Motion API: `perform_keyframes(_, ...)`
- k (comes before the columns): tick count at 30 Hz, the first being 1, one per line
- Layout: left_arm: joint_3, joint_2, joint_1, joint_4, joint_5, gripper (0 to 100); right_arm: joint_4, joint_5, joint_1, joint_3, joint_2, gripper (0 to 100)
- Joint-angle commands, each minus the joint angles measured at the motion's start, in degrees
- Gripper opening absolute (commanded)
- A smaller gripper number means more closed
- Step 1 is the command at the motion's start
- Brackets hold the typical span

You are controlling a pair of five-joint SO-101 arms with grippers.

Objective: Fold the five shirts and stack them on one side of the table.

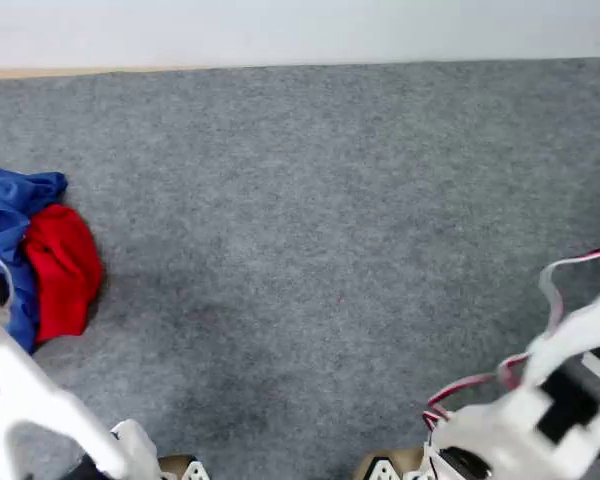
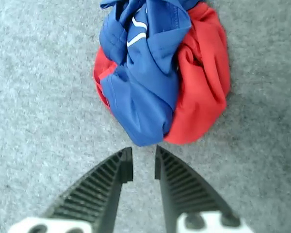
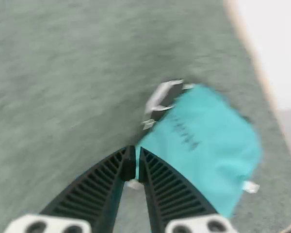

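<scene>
A crumpled blue shirt (image 2: 145,82) lies on top of a bunched red shirt (image 2: 203,87) on the grey felt; the high view has this blue shirt (image 1: 10,205) and red shirt (image 1: 62,265) at the table's far left edge. My left gripper (image 2: 143,162) hovers just short of the blue shirt's nearest fold, slightly open and holding nothing. A turquoise shirt (image 3: 208,145) lies flat near the table's border. My right gripper (image 3: 137,162) is shut, its tips over that shirt's edge.
A small white and grey piece (image 3: 160,99) sticks out at the turquoise shirt's far edge. The table border (image 3: 247,43) runs close beside that shirt. The white left arm (image 1: 30,400) and wired right arm (image 1: 540,410) occupy the front corners.
</scene>
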Motion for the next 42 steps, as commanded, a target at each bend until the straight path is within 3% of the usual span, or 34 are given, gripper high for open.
perform_keyframes(1, -7.2, 5.8, 2.0, -1.2, -3.5, 9, 2.3, -0.8, -7.3, 18.6, -17.8, 0.9)
perform_keyframes(6, -14.2, 14.9, 3.6, -1.7, -7.4, 10, 2.2, -0.8, -15.2, 36.3, -31.2, 0.9)
perform_keyframes(12, -21.5, 25.1, 3.5, -1.6, -9.7, 20, 2.3, -1.6, -16.5, 48.8, -38.5, 1.1)
perform_keyframes(20, -29.5, 39.9, 3.4, -1.7, -13.3, 23, 2.3, -1.8, -16.4, 52.3, -43.3, 17.0)
perform_keyframes(28, -42.7, 53.1, 2.6, -1.7, -11.0, 22, 2.4, -1.8, -16.4, 52.3, -44.1, 14.2)
perform_keyframes(31, -45.7, 58.3, 2.9, -1.7, -9.6, 18, 2.4, -1.8, -16.4, 52.4, -44.1, 13.2)
perform_keyframes(35, -52.3, 61.6, 3.0, 1.5, -9.1, 1, 2.4, -1.8, -16.4, 52.4, -44.1, 12.1)
perform_keyframes(42, -69.3, 58.6, 8.7, 10.6, -6.5, 0, 2.4, -1.8, -16.4, 52.4, -44.1, 12.1)
